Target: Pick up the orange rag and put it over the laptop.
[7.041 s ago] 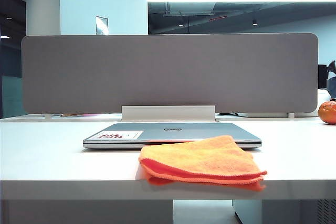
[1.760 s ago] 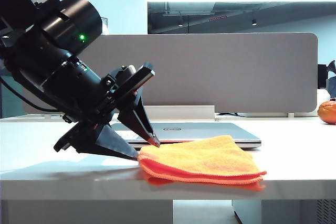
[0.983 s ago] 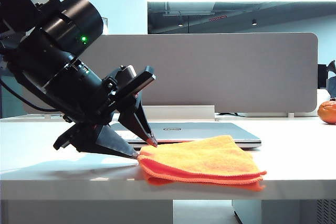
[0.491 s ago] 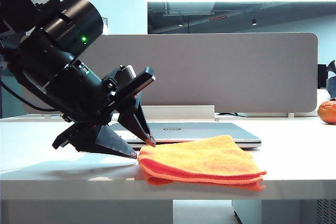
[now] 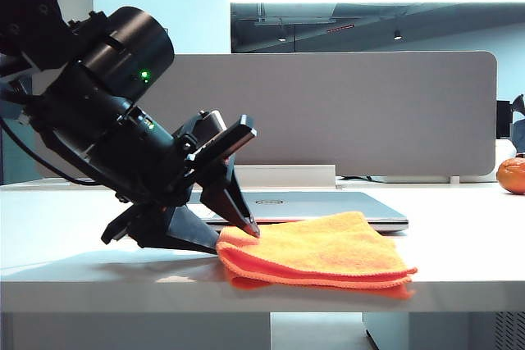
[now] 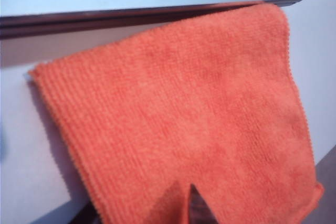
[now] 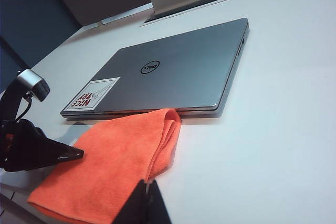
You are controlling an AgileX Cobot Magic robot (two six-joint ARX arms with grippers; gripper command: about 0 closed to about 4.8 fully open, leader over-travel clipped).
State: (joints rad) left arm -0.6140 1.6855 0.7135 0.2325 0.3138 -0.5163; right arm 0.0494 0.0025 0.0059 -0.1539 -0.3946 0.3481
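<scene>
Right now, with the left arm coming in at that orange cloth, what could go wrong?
1. The left gripper has its fingers open around only the corner of the orange rag, so a thin pinch might slip.
2. The rag's far edge rests against the laptop, so dragging it may nudge the laptop.
3. The rag overhangs the table edge and could slide off.

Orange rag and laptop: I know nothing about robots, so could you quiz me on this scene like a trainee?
1. True or false: the laptop has its lid closed.
2. Where is the orange rag? A) spread over the laptop; B) on the table in front of the laptop; C) lifted in the air.
3. Fill in: at the rag's left edge in the exterior view, the left gripper has its jaws ____.

Key: 1 true. 2 B. 3 open, one finger above the rag and one at table level. The right gripper waits off to the rag's right side with its jaws shut.
</scene>
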